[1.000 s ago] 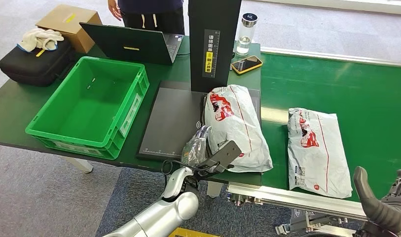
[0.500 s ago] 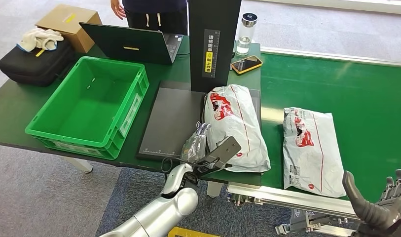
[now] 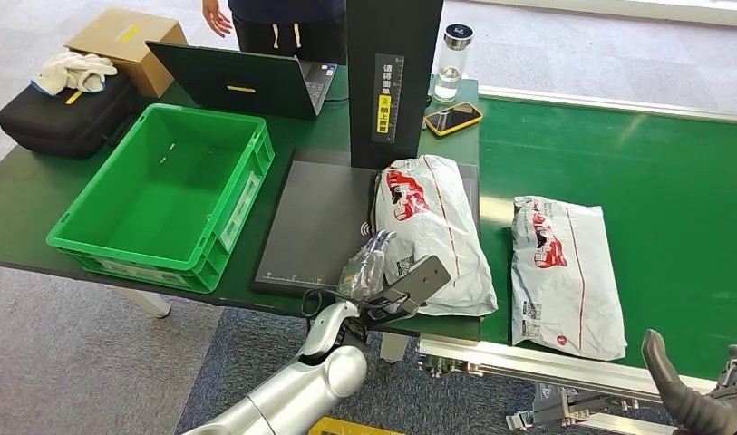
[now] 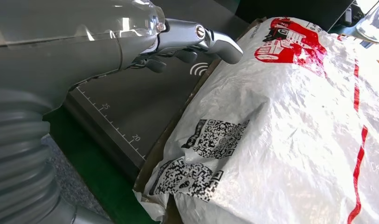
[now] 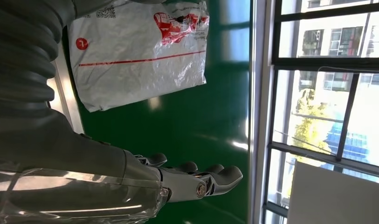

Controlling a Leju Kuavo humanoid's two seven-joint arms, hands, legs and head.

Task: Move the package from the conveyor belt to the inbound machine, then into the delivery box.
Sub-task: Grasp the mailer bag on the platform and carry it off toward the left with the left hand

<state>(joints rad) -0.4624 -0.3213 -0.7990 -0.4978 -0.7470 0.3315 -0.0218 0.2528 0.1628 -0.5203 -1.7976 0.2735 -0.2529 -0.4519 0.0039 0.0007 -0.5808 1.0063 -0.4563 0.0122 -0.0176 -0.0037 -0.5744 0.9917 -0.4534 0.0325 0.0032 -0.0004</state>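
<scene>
Package (image 3: 434,231) white, lying on dark scanner pad (image 3: 315,217) of counter (image 3: 38,195); second package (image 3: 564,272) on green belt (image 3: 664,181). Left hand (image 3: 369,263) just beside first package, fingers apart, holding nothing. Right hand (image 3: 704,399) low by belt edge, fingers spread, empty. Green crate (image 3: 224,227) left of pad.

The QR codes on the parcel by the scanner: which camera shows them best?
The left wrist view: the QR codes fill the frame's centre, sharp, on the parcel. In the head view they are a tiny dark patch. The right wrist view shows the other parcel instead.
</scene>
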